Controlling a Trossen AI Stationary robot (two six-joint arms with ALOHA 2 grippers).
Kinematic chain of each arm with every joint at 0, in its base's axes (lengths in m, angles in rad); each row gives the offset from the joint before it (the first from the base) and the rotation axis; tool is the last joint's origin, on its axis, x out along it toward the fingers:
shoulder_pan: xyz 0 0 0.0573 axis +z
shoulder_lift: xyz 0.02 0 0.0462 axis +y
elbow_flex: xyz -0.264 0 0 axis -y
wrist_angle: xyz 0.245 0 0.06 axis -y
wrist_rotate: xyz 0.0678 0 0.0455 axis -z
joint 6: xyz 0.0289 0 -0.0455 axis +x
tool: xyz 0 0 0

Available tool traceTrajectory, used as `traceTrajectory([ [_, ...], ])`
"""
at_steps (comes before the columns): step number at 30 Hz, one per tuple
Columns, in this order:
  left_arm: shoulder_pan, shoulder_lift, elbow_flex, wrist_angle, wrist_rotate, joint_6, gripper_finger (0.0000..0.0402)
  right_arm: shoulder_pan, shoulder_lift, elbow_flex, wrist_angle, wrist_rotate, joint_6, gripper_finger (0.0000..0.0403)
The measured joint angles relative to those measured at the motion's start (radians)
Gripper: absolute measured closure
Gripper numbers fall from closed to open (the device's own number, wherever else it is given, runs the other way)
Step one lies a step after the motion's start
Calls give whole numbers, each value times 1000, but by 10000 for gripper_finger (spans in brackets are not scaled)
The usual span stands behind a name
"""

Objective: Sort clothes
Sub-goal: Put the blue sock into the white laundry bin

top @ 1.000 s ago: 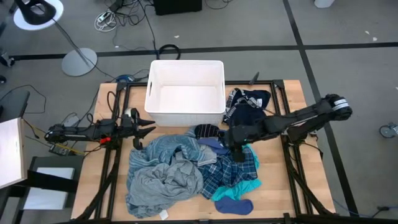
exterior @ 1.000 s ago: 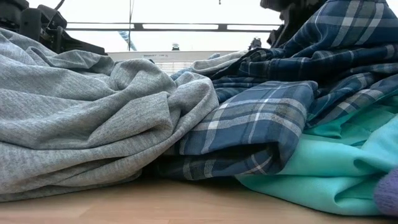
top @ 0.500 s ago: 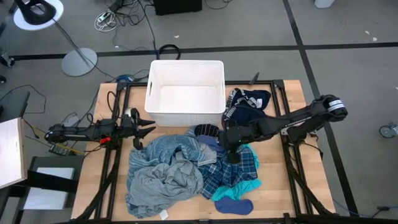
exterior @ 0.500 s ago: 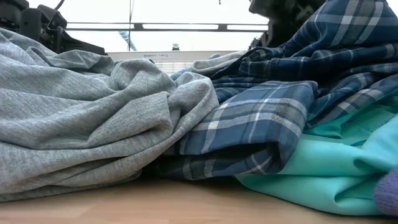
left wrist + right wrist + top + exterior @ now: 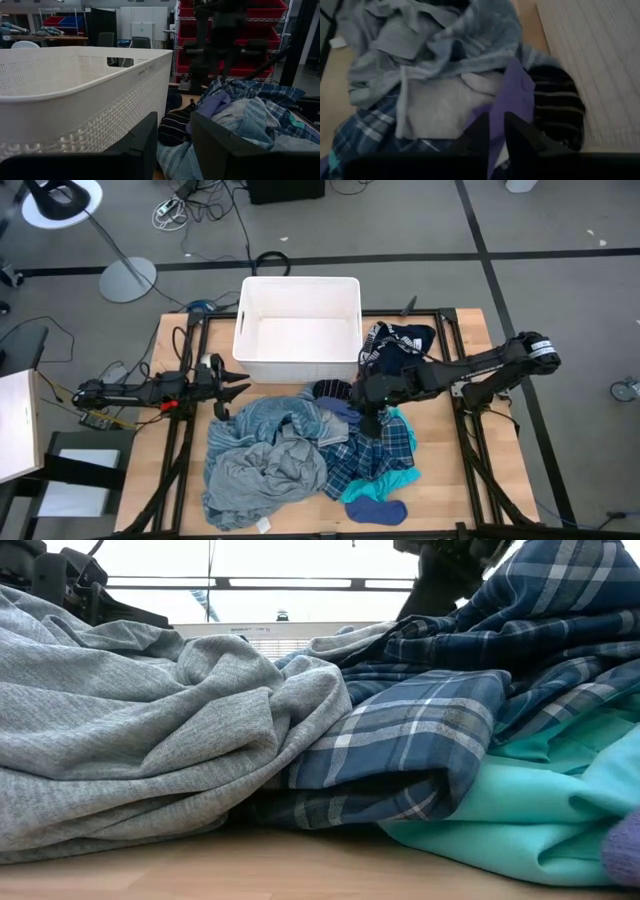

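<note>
Right fingers [image 5: 520, 131] over purple cloth [image 5: 512, 102]

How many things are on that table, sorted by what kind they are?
Garments in the main pile: about 8, from grey shirt to blue plaid shirt
Garments lying apart: 1, navy white-striped piece
Bins: 1, white plastic bin
Total: about 10

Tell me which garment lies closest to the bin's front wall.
The dark striped piece, black with thin pale stripes, beside the white bin; the plaid shirt and grey shirt lie farther off.
</note>
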Motion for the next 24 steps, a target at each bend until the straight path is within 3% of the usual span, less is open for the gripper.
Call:
traceTrajectory([
  [9, 0, 0, 0, 3, 0, 0, 280, -4, 41, -73, 69, -6, 23, 237],
  [16, 0, 0, 0, 5, -1, 0, 280, 21, 114, -75, 134, -77, 23, 220],
  [19, 0, 1, 0, 5, 0, 0, 280, 28, 146, -74, 140, -83, 21, 248],
  [24, 0, 0, 0, 2, -1, 0, 280, 28, 143, -65, 141, -61, -19, 380],
])
